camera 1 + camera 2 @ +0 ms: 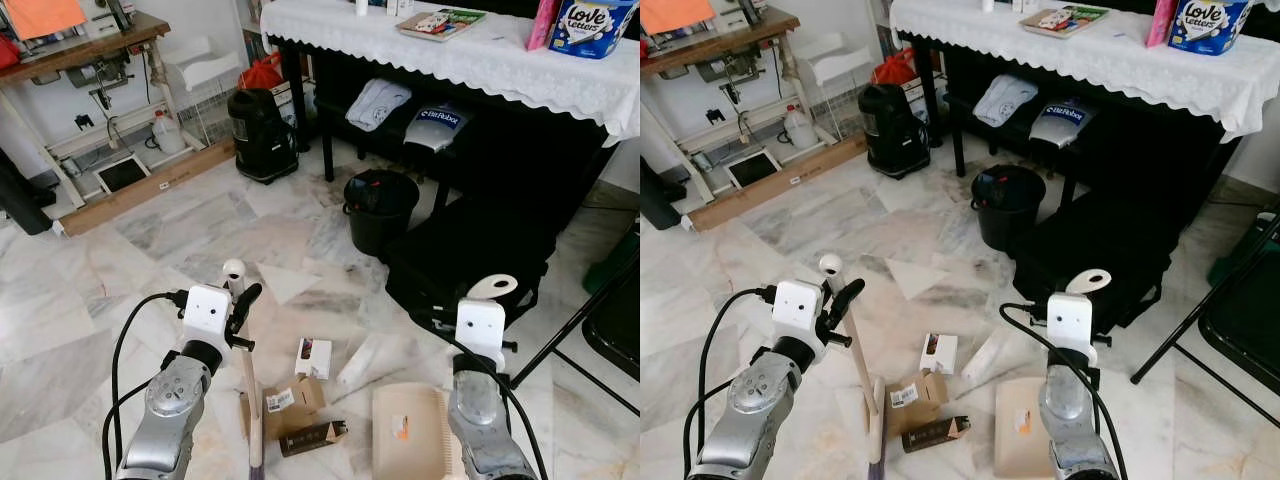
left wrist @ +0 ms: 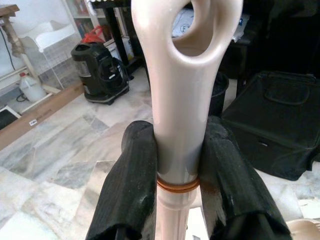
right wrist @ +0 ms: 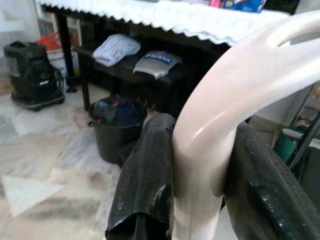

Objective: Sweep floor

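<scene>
My left gripper [image 2: 177, 170] is shut on the cream broom handle [image 1: 245, 370], just below its looped top; the broom stands upright with its head [image 1: 256, 455] on the marble floor. My right gripper [image 3: 200, 165] is shut on the arched cream handle [image 1: 493, 287] of the dustpan [image 1: 408, 430], which rests on the floor to the right of the broom. Between broom and dustpan lies litter: a small white box [image 1: 314, 357], a torn cardboard piece [image 1: 290, 400], a dark brown carton [image 1: 312, 437] and a white paper scrap [image 1: 360, 362].
Ahead stand a black bucket [image 1: 380, 208] and a black bag [image 1: 465, 265] under a table with a white cloth [image 1: 480, 60]. A black vacuum [image 1: 262, 135] is at the back, a wooden plank [image 1: 150, 185] at the left, black chair legs [image 1: 575, 320] at the right.
</scene>
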Motion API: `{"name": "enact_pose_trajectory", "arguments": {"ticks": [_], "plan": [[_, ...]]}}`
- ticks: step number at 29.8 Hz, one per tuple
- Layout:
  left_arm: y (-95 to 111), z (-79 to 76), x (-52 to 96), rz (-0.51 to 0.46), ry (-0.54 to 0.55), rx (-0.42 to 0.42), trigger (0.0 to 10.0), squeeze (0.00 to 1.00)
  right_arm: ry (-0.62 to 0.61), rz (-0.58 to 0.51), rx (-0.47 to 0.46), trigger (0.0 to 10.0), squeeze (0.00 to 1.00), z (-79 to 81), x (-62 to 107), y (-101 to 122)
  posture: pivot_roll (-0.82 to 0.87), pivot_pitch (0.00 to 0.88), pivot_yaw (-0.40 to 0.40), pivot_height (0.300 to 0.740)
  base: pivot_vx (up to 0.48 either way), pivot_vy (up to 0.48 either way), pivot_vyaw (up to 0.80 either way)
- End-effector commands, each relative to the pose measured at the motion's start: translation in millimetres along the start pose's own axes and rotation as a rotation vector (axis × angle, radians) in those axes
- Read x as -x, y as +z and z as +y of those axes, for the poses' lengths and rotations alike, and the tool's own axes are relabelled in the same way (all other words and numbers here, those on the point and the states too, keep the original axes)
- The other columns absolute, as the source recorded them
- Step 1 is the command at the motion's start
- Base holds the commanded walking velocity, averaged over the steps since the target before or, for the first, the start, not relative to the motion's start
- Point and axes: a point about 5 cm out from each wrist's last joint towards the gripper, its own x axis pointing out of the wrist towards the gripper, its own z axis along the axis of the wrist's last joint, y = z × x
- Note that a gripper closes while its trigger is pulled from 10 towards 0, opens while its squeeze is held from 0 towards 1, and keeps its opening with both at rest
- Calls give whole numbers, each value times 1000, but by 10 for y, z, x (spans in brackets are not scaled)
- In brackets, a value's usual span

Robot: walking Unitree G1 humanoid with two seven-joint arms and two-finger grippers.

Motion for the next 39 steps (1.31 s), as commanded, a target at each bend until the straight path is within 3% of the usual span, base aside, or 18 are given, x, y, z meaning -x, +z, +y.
{"name": "enact_pose_trajectory", "arguments": {"ticks": [1, 17, 22, 31, 33, 39], "plan": [[70, 78, -11, -29, 24, -20, 10000, 0, 30, 5, -1, 10000, 0, 79, 13, -11, 94, 81, 114, 740, 0, 0, 0], [88, 77, -10, -28, 16, -23, 10000, 0, 73, 83, 17, 10000, 0, 192, 107, -236, 107, 97, 130, 740, 0, 0, 0], [-9, 49, 10, 40, -54, -19, 10000, 0, 68, 77, 19, 10000, 0, 203, 100, -236, 115, 100, 134, 740, 0, 0, 0], [-92, 29, 35, 78, -44, 83, 10000, 0, 61, 61, 12, 10000, 0, 201, 44, -196, 115, 87, 130, 740, 0, 0, 0], [-52, 82, 5, 61, -9, 138, 10000, 0, 59, 56, 9, 10000, 0, 212, 36, -183, 117, 77, 129, 740, 0, 0, 0], [-6, 157, -52, 41, 36, 179, 10000, 0, 59, 54, 3, 10000, 0, 240, 33, -175, 113, 61, 130, 740, 0, 0, 0]]}}
